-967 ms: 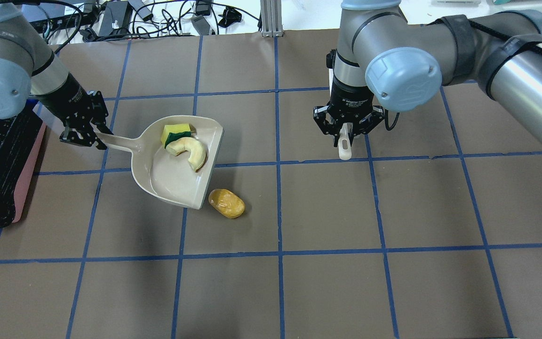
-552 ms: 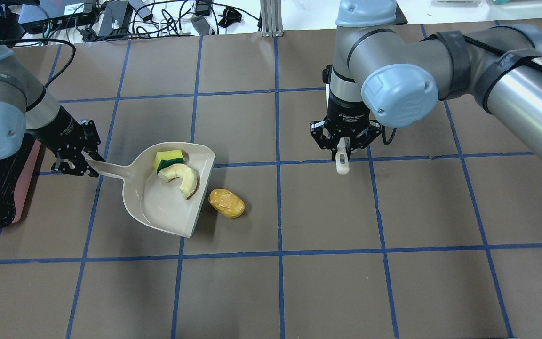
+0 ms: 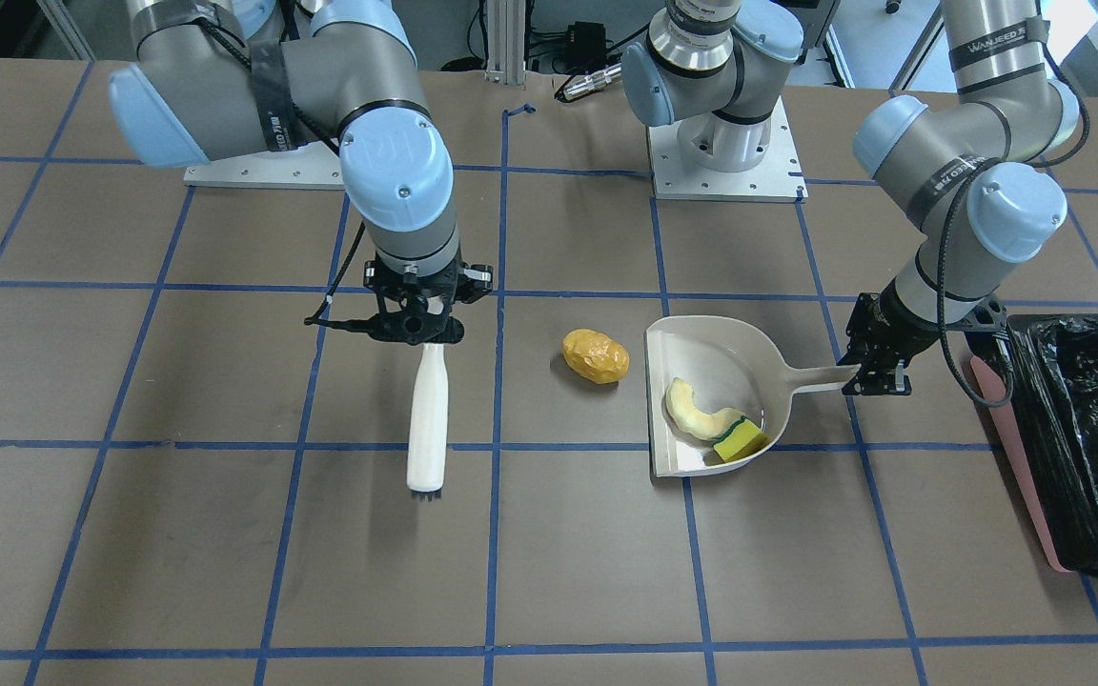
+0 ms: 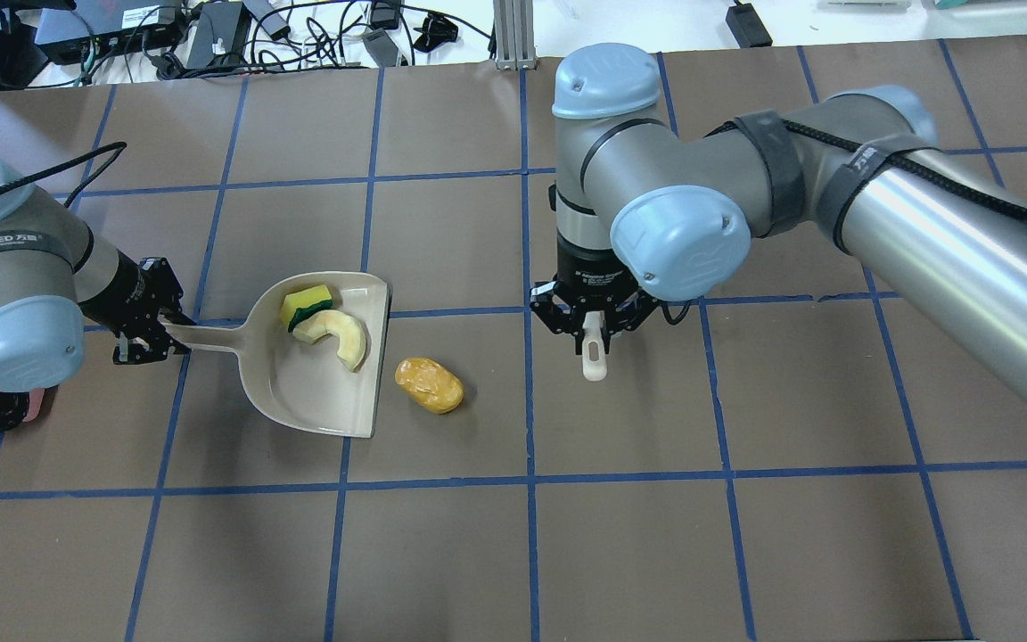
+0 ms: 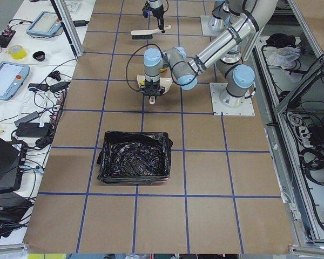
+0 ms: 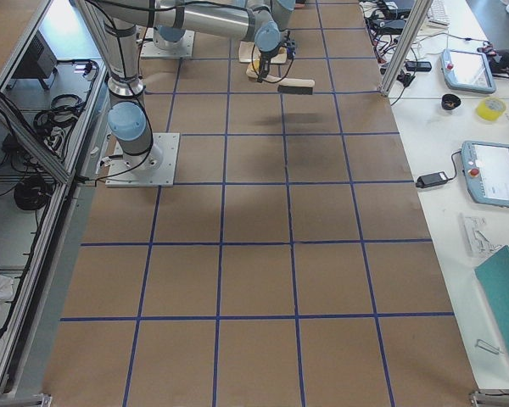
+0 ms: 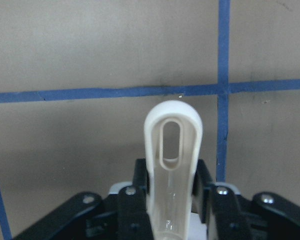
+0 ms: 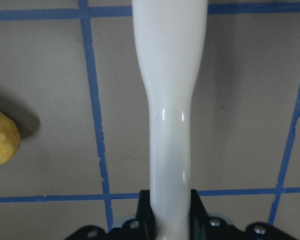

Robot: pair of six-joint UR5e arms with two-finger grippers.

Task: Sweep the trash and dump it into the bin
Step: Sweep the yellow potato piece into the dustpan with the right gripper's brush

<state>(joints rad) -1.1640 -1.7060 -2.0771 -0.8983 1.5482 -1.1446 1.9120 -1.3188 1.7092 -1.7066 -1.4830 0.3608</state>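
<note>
The beige dustpan (image 4: 299, 383) lies on the table, its open edge facing the yellow-brown potato lump (image 4: 429, 385) a short gap away. The cream melon slice (image 4: 335, 334) and the yellow-green sponge (image 4: 304, 305) lie inside the pan. My left gripper (image 4: 150, 332) is shut on the dustpan handle (image 7: 172, 150). My right gripper (image 4: 592, 325) is shut on the hand brush (image 3: 428, 419), which hangs bristles down, to the potato's right in the overhead view. The bin (image 3: 1092, 438), pink with a black bag, stands beyond the left arm.
Brown table cover with a blue tape grid. Cables and power supplies (image 4: 210, 36) lie along the far edge. The bin also shows in the exterior left view (image 5: 134, 158). The right arm's big elbow (image 4: 683, 241) hangs over the table's middle.
My left arm has pulled the dustpan toward the robot and turned its open edge to the potato. My right arm has carried the brush left and nearer, toward the potato.
</note>
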